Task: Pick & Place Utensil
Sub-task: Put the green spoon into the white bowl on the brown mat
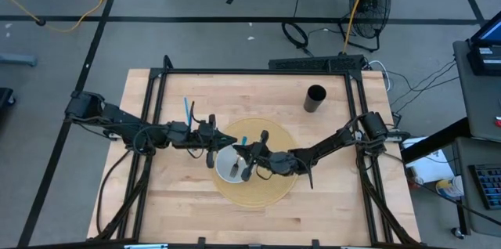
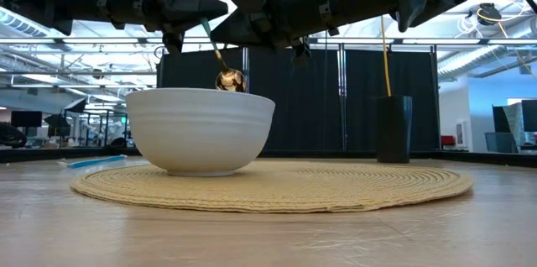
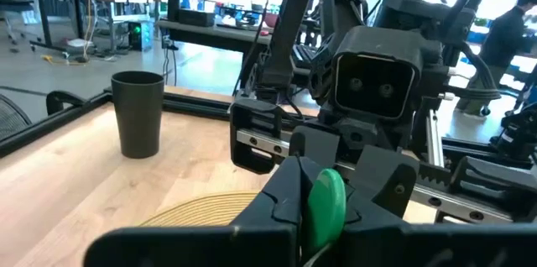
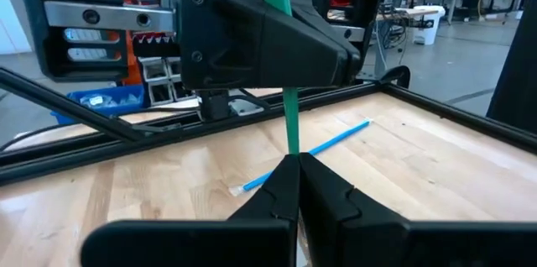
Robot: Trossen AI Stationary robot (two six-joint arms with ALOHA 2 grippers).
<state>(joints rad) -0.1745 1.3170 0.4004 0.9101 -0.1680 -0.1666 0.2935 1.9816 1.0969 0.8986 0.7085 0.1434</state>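
A spoon with a green handle (image 4: 289, 107) and a gold bowl end (image 2: 228, 80) hangs over the white bowl (image 1: 228, 164). The white bowl stands on a round woven mat (image 1: 270, 190) at mid-table. My left gripper (image 3: 327, 204) and my right gripper (image 4: 295, 166) face each other above the white bowl, tips nearly meeting. Both are shut on the spoon's handle. In the high view the left gripper (image 1: 223, 143) comes from the table's left and the right gripper (image 1: 249, 156) from its right. A short teal bit of handle (image 1: 243, 141) shows between them. My left gripper pinches the spoon's handle near its free upper end (image 3: 325, 196) between its two fingers, coming roughly level from the table's left. The spoon is lifted clear and hangs slanting over the white bowl. My right gripper pinches the green handle lower down (image 4: 292, 151) between its fingertips, coming from the table's right and lying across the handle. The handle rises from its fingers up into the left gripper; its lower part is hidden by the fingers.
A black cup (image 1: 315, 98) stands near the table's far right corner. A thin blue utensil (image 1: 188, 110) lies on the wood left of the mat, also seen from the right wrist (image 4: 315, 151). A black frame (image 1: 258, 71) edges the table. Bare wood lies at the near edge.
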